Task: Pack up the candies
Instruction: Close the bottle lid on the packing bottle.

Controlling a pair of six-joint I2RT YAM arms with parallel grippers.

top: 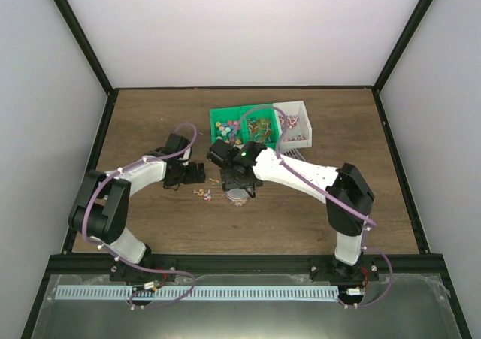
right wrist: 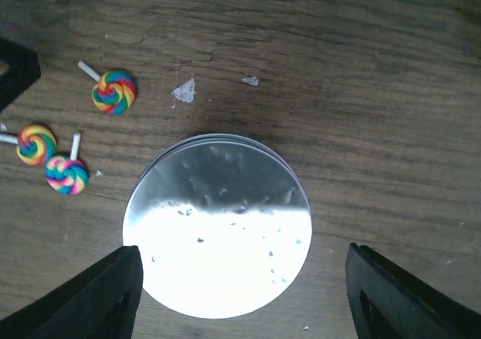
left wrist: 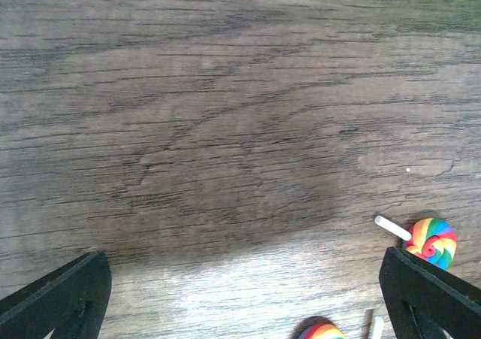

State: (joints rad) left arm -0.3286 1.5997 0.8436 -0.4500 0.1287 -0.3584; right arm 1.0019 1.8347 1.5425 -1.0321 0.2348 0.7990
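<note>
Three rainbow swirl lollipop candies [right wrist: 114,92] lie on the wooden table to the left of a round silver tin [right wrist: 218,226]. My right gripper [right wrist: 240,298] hangs open straight above the tin, one finger on each side of it, holding nothing. My left gripper [left wrist: 244,298] is open low over bare wood. One lollipop [left wrist: 431,242] lies just beyond its right finger and another [left wrist: 322,331] shows at the bottom edge. From above, both grippers meet near the table's middle, the left [top: 197,175] beside the right [top: 239,190], with the lollipops [top: 203,195] between them.
A green compartment tray [top: 222,115] with several small bright sweets stands at the back centre. A white bin [top: 294,121] adjoins it on the right. White crumbs [right wrist: 184,91] lie on the wood beyond the tin. Black frame rails border the table.
</note>
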